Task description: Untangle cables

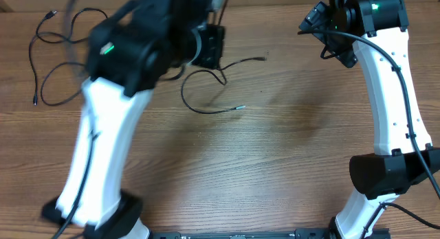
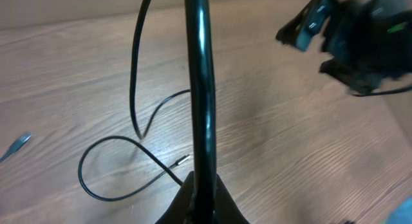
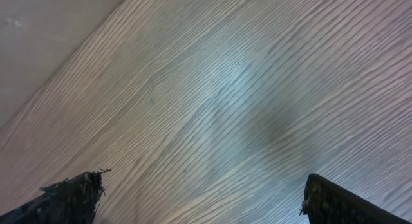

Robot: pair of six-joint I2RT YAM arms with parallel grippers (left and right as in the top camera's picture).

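**A:** Why is the left hand (image 2: 196, 188) up off the table (image 1: 275, 156)?

**B:** It looks clamped on one of the cables (image 2: 196, 89), the strand running straight past its camera. I'd judge it lifts that strand to draw it clear of the loop (image 2: 82, 172) lying below, near the middle of the far edge. Its arm leans in from the near left corner.

**A:** And the others?

**B:** One cord (image 1: 31, 64) lies loose by the far left corner.

**A:** The right hand (image 3: 203, 192)?

**B:** Fingers spread wide, holding nothing, above bare wood near the far right corner, probably just out of the way.
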